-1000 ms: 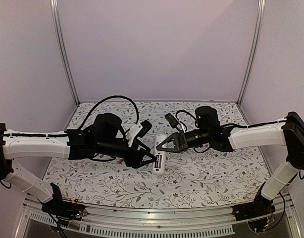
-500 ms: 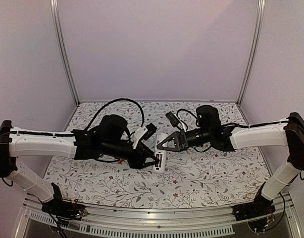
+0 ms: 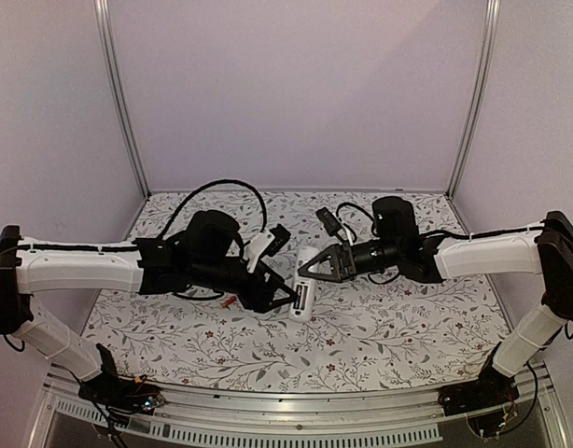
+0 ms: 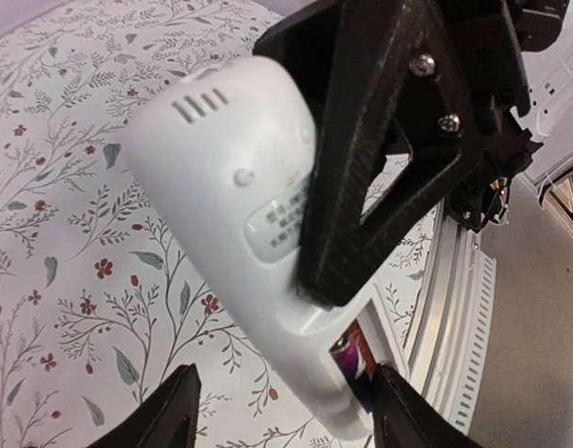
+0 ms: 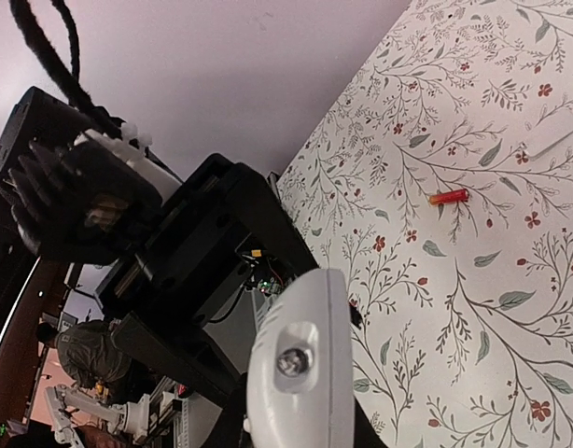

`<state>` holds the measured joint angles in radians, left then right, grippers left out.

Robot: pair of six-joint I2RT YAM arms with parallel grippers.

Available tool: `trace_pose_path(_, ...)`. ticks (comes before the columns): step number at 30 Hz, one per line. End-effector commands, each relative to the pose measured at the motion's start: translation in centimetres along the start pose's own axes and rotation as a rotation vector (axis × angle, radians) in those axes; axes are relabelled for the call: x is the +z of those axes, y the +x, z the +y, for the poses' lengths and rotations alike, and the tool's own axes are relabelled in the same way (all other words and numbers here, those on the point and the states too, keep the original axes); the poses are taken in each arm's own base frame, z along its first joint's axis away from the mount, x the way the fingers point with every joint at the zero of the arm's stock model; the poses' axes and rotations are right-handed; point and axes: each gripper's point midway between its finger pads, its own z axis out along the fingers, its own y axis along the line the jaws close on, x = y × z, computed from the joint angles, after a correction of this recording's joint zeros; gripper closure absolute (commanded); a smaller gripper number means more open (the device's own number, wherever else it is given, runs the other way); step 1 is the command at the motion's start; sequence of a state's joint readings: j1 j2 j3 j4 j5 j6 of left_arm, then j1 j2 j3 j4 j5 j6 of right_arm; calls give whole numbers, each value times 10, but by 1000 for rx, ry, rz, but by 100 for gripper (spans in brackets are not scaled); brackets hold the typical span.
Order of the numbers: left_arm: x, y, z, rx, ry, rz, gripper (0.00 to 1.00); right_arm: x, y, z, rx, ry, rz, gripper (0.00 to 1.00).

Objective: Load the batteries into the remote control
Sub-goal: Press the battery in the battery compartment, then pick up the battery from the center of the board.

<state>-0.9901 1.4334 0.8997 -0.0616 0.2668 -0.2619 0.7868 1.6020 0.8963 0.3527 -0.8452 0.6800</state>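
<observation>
While right gripper [image 3: 305,273] clamps the remote control [image 4: 221,187], left gripper [image 4: 282,415] gapes, battery [image 4: 350,353] half-hidden.

Soft, even light left only faint shadows on the white floral-patterned bench [image 3: 380,331]. The top view bowed at its edges; wrist-view foregrounds were blurred.

The label [image 4: 283,226] on the remote control [image 4: 216,177] is blurred, unreadable.
</observation>
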Motion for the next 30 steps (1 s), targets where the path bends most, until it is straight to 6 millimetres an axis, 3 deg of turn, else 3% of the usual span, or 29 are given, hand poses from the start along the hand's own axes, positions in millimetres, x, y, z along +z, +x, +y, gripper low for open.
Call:
trace_pose_path(1, -29, 0, 49, -50, -181, 43, 34, -18, -10, -16, 35, 27, -45, 100)
trace_pose_path(8, -71, 38, 123, -165, -433, 239, 33, -44, -11, -46, 79, 110, -89, 100)
trace_pose_path(13, -86, 66, 163, -175, -627, 447, 42, -50, -8, -58, 85, 154, -77, 100)
trace_pose_path(23, -53, 89, 177, -194, -611, 631, 59, -52, -3, -62, 68, 184, -60, 100)
trace_pose_path(30, -29, 105, 178, -162, -567, 715, 60, -51, -2, -64, 70, 185, -52, 100)
